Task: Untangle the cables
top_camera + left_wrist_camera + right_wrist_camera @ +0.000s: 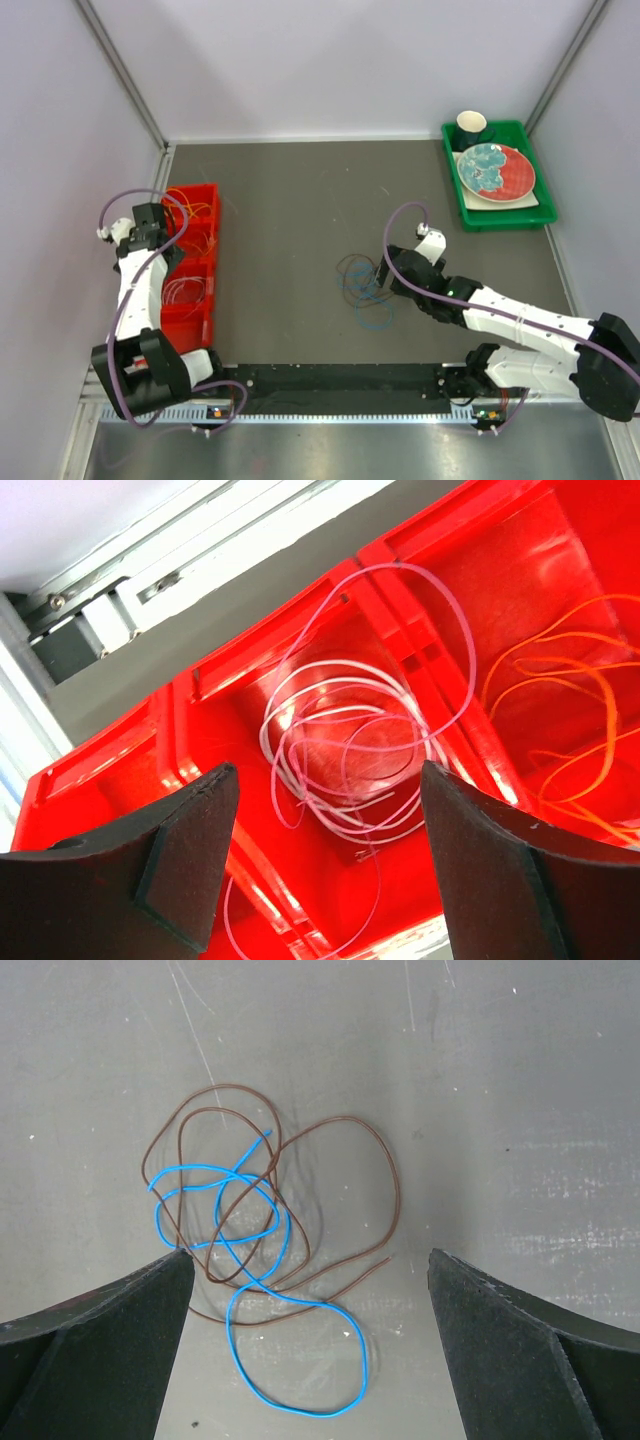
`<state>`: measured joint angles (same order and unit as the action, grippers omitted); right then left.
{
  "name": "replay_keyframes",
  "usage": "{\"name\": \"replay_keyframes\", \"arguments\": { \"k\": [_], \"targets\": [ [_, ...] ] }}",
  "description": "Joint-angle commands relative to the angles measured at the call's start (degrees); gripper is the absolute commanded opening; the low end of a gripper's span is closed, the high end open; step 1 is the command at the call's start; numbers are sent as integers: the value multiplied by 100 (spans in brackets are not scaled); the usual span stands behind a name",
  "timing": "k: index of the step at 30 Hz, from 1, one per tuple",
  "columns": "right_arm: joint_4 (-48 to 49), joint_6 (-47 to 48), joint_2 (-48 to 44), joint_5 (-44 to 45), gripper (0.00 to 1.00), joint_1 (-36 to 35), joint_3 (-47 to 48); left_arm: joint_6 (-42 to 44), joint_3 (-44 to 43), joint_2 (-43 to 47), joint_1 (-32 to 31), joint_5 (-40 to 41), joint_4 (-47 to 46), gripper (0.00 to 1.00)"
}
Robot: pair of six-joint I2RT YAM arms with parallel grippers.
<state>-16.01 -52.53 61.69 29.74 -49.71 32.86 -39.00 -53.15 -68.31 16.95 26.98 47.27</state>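
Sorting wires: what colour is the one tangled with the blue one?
Brown; the wire shows best in the right wrist view.

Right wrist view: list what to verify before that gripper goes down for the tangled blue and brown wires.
1. Right gripper open and empty: ok.
2. Thin blue wire and thin brown wire both in view beneath it: ok.
3. The two wires apart: not ok, they loop through each other.
4. Blue wire's large near loop lying mostly clear of brown: ok.
5. Left gripper open above red plastic bin: ok.

No legible text, label, brand, number or sign; red bin [214, 262], green tray [505, 219] unmarked.
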Motion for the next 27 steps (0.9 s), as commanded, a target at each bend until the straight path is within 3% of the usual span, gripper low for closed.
{"name": "replay_keyframes", "arguments": {
  "k": [1, 11, 19, 27],
  "targets": [
    [45, 50, 18, 6, 99, 23, 352, -55, 111, 21, 45, 193, 204, 78],
    [54, 50, 18, 6, 99, 23, 335, 138, 129, -806, 98, -201, -42, 78],
    [81, 85, 71, -12, 99, 32, 379, 156, -231, -1272, 177, 0, -33, 79],
    [45, 85, 124, -29, 99, 32, 414, 68, -495, -1694, 195, 158, -112, 63]
  ]
}}
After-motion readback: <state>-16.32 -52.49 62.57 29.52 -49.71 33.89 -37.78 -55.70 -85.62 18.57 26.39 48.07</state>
